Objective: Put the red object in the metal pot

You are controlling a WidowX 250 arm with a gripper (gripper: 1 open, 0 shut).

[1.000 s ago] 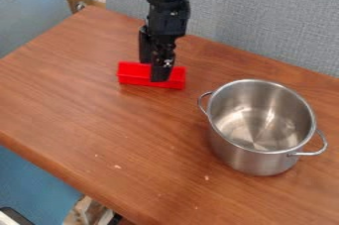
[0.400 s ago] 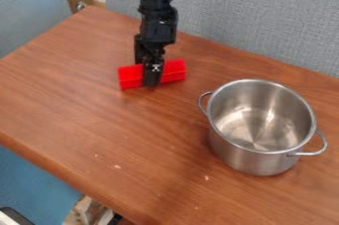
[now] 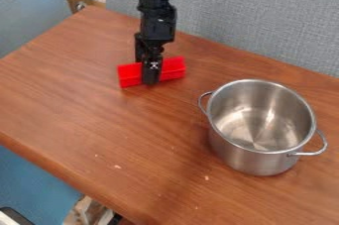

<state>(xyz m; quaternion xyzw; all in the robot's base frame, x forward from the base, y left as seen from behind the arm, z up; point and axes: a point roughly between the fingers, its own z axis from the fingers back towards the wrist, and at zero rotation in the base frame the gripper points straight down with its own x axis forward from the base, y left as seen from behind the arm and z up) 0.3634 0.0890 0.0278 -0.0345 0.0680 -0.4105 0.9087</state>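
Hand [image 3: 153, 71] comes straight down over the bright red rectangular block [image 3: 150, 72], fingers closed on it, gripping its middle. Block's lying flat on the wooden desk [image 3: 79, 100], left of the empty shiny steel pot [image 3: 263, 125].

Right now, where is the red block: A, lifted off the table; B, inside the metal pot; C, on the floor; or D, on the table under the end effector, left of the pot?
D: the red block lies flat on the wooden table with the end effector down over its middle, and the metal pot stands empty to its right.
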